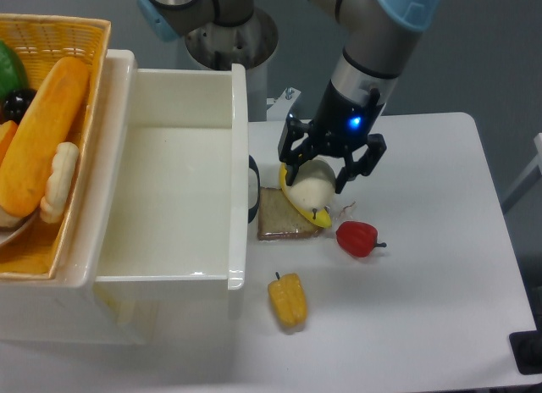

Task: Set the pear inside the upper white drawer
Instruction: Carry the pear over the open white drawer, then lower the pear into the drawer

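Note:
The cream-white pear (pixel 313 190) is held up off the table just right of the drawer, above a yellow banana (pixel 303 210) and a slice of brown bread (pixel 284 219). My gripper (pixel 316 179) is around the pear with a finger on each side; the jaws stand about half open and hold it. The upper white drawer (pixel 239 156) is pulled open on the left, its inside bare. Its black handle (pixel 252 190) faces the pear.
A woven yellow basket (pixel 80 33) with bread and other food sits on top of the white drawer unit at the far left. A red pepper (pixel 357 238) lies right of the banana. A yellow-orange bell pepper (pixel 288 300) lies near the front.

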You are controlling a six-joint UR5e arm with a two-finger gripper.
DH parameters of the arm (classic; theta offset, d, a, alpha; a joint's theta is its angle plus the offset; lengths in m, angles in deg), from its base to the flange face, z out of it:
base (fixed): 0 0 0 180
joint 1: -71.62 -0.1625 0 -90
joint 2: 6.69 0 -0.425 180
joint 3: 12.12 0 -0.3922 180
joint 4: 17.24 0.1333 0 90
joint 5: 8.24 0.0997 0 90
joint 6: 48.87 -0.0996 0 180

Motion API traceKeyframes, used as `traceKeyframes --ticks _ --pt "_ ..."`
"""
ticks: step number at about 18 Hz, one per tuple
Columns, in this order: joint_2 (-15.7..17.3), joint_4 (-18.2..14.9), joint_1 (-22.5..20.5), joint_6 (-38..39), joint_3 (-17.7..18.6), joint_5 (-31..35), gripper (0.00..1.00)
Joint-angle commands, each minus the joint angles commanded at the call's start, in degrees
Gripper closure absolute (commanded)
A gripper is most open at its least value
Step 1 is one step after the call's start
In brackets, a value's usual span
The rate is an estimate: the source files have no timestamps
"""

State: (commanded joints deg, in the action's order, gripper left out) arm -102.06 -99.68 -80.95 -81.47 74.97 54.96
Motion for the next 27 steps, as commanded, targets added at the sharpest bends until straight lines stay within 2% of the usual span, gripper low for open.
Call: traceKeyframes --ticks 5,8,15,27 --pt "3.25 -3.43 0.26 0.17 0.09 -1.41 0.46" --pt "4.93 -5.80 2.89 0.09 0.96 -1.85 0.46" --pt "7.30 -5.89 7.99 0.18 2.81 -1.94 0.45" --pt "6.95 -6.33 11.77 0.44 5.71 -1.50 0.43"
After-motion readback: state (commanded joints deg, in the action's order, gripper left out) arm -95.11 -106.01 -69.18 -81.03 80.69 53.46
